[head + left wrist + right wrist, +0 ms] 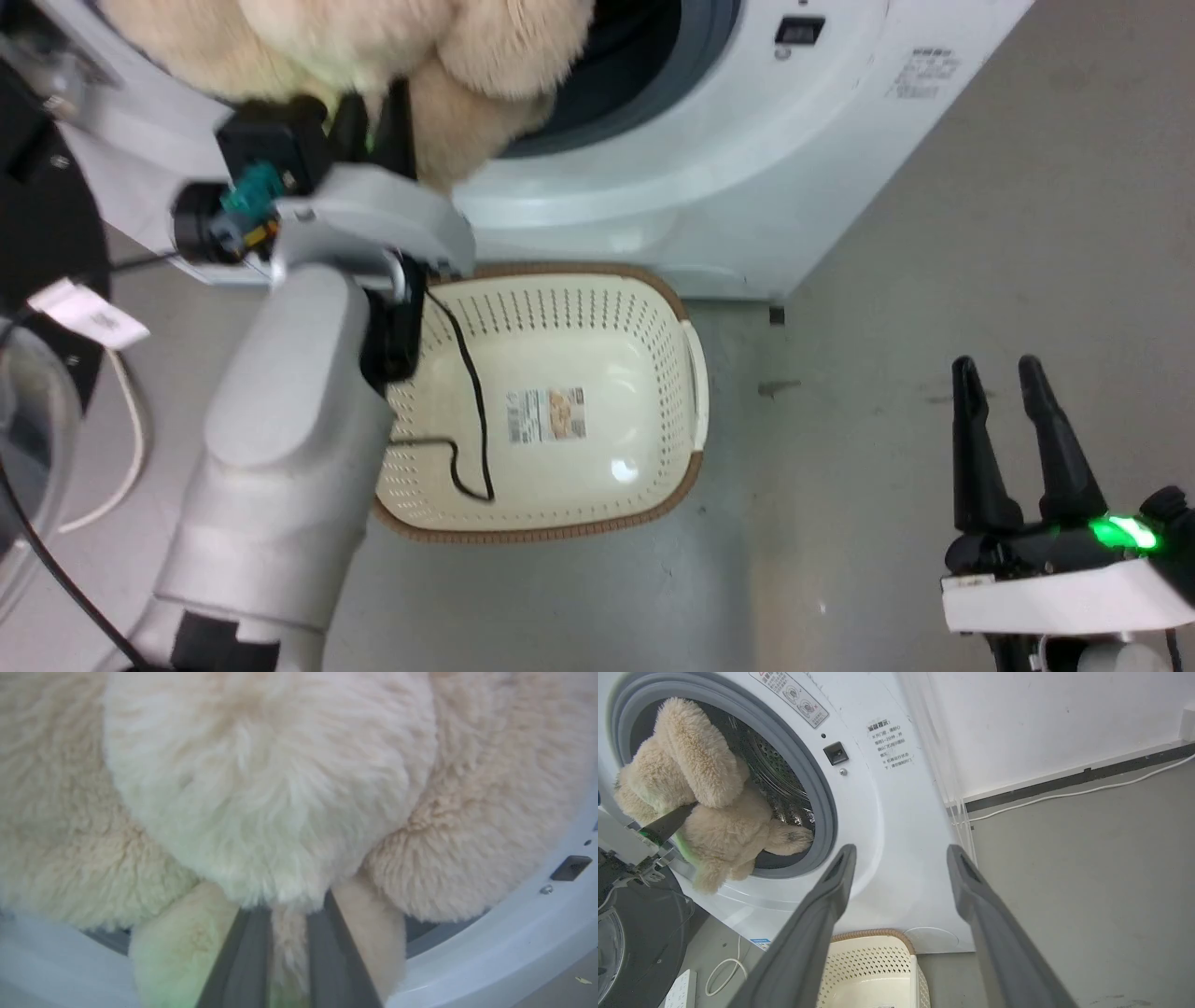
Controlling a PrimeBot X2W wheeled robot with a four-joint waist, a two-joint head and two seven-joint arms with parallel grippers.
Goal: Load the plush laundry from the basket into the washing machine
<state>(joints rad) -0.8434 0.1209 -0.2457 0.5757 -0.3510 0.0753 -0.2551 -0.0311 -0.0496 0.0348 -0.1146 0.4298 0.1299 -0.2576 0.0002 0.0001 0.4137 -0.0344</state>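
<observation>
The plush laundry (420, 56), a shaggy beige toy, sits in the mouth of the washing machine (747, 168), half inside the drum and hanging over the lower door ring. My left gripper (373, 121) is shut on a fold of its fur from below. In the left wrist view the plush laundry (271, 788) bulges above the left gripper (289, 903). The right wrist view shows the plush laundry (705, 812) against the steel drum. The cream basket (695, 373) stands on the floor below the door with nothing in it. My right gripper (995, 364) hangs open at the lower right, holding nothing.
The washer's round door (640, 933) stands open at the left. A white cable (131, 439) and a power strip (682, 989) lie on the floor beside it. A black arm cable (471, 401) dangles over the basket. Grey floor stretches to the right.
</observation>
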